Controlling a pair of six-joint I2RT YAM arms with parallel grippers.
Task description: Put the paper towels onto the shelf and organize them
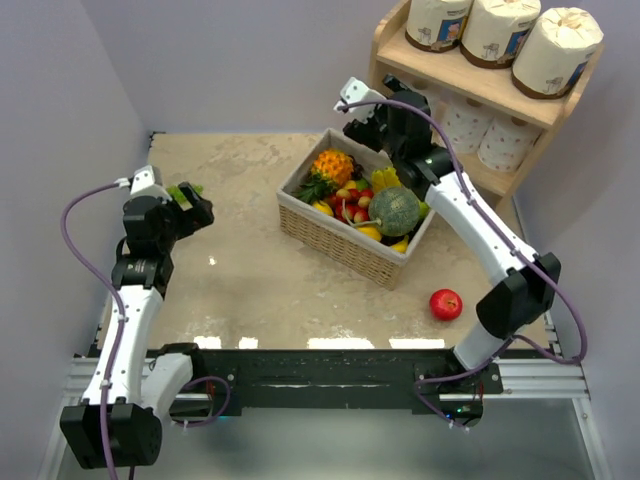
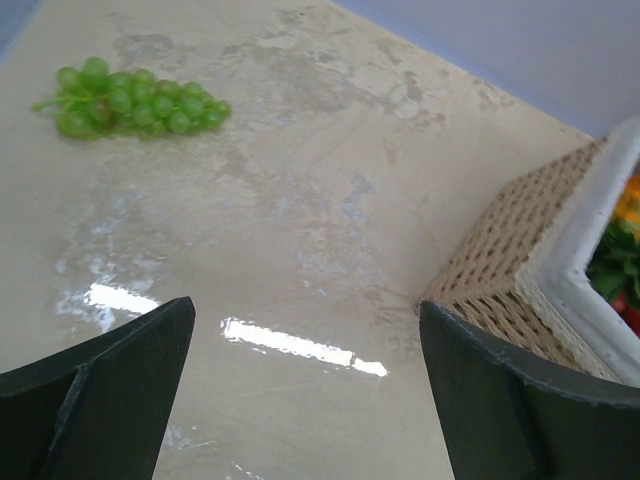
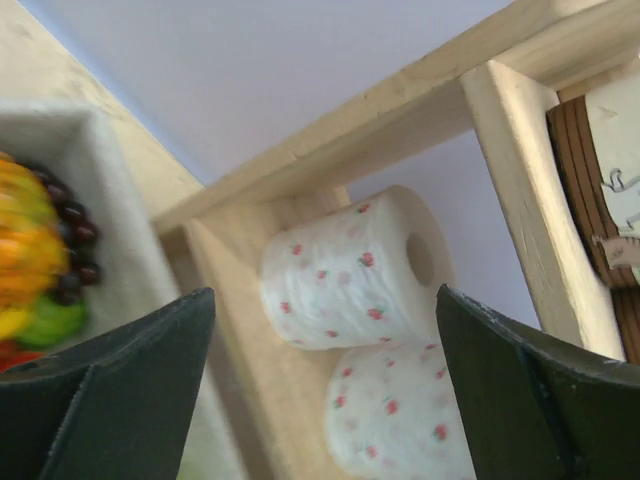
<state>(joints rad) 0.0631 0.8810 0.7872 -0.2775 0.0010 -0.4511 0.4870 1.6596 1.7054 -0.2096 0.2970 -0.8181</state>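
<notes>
— How are the arms posed?

— The left arm [image 1: 125, 300] rises from its base and bends forward. The left gripper [image 2: 307, 303] hangs over the table [image 1: 250, 280] to the left of the basket [image 1: 335, 240], jaws spread wide and holding nothing. The right arm [image 1: 490, 235] reaches long past the basket's right side. The right gripper [image 3: 322, 296] is beyond the basket's far corner and points into the shelf [image 1: 560, 110], which stands behind and right of the basket. Its jaws are also apart and empty.

— Where are the rolls?

— On the shelf. Three wrapped rolls [image 1: 497, 30] stand upright in a row on the top tier. The bare rolls [image 3: 350, 270] stand upright on the lower tier (two show clearly and a third partly; from above, the gripper hides part of that tier's left end).

— What does each camera add?

— Only the right wrist view shows the bare rolls' red dots and one core hole up close, with two rolls touching. Only the left wrist view shows the grapes [image 2: 130, 100] whole, lying left of the basket; from above the gripper covers most of them. Only the top view shows an apple [image 1: 446, 304] on the table, near the basket's near right corner.
</notes>
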